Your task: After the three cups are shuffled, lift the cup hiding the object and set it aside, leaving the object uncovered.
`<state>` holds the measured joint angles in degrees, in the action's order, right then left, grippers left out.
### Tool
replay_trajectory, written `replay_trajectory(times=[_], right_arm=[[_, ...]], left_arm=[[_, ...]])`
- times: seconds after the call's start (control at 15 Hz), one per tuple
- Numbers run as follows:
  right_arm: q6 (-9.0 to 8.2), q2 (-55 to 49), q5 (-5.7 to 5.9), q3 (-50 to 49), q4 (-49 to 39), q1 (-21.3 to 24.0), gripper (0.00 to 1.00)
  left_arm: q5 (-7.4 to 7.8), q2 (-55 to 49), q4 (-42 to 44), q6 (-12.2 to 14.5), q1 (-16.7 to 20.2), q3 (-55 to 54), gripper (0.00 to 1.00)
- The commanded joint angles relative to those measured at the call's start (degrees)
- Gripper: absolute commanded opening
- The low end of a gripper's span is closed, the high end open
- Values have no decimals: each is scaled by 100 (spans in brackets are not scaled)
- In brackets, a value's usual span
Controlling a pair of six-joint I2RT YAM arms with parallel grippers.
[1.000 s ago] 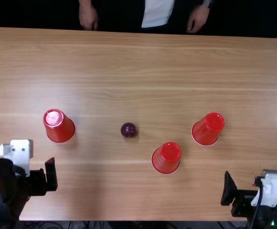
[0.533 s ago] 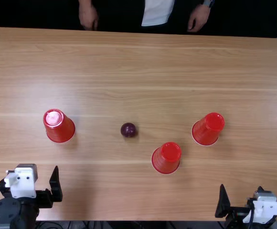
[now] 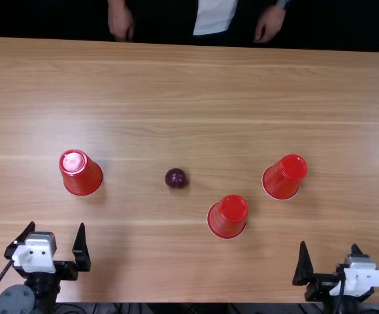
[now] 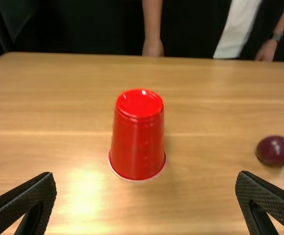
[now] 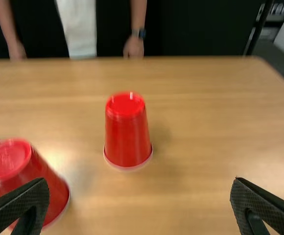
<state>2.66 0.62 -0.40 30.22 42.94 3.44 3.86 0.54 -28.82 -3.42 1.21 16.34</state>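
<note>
Three red cups stand mouth-down on the wooden table (image 3: 189, 85), and the dark ball (image 3: 175, 178) lies bare on the wood, touching none of them. From above I can take in the whole spread: the left cup (image 3: 80, 173) off on its own, the ball right of it, then the middle cup (image 3: 228, 215) nearer the front edge and the right cup (image 3: 284, 176) a little beyond that.

The left wrist view adds the left cup's full side wall and its rim flat on the table, with the ball off to one side. The right wrist view faces the right cup square-on.

The left gripper (image 3: 53, 243) sits at the table's near edge in front of the left cup, fingers spread wide and holding nothing. The right gripper (image 3: 328, 265) sits at the near edge on the right, likewise spread and empty. The ball lies well apart from both, farther out on the table.

In the right wrist view the middle cup is cut off at the frame's edge, and the ball is a dark sliver there, hard to make out.
</note>
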Motion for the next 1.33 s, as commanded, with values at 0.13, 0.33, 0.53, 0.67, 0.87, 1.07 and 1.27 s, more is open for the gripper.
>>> replay_trajectory(times=[0.13,0.33,0.53,0.67,0.87,1.07,1.27], right_arm=[[-23,-62,40,-570,-1503,104,100],[-23,-62,-23,-1246,-2990,104,100],[-34,-62,-33,-2222,-4256,95,100],[-23,-62,-76,-2767,-4520,95,100],[-23,-62,-287,-2925,-4520,95,100],[-65,-62,-403,-2934,-4530,86,100],[-65,-62,-392,-2925,-4530,86,100]], left_arm=[[279,-54,1268,5,-7,-553,100],[258,-54,2144,5,-7,-992,100],[236,-54,2871,-27,-16,-1546,100],[226,-54,2966,5,-16,-1634,100],[205,-54,2565,36,-7,-1634,100],[247,-54,2471,36,-7,-1634,100],[247,-54,2460,26,-7,-1634,100]])
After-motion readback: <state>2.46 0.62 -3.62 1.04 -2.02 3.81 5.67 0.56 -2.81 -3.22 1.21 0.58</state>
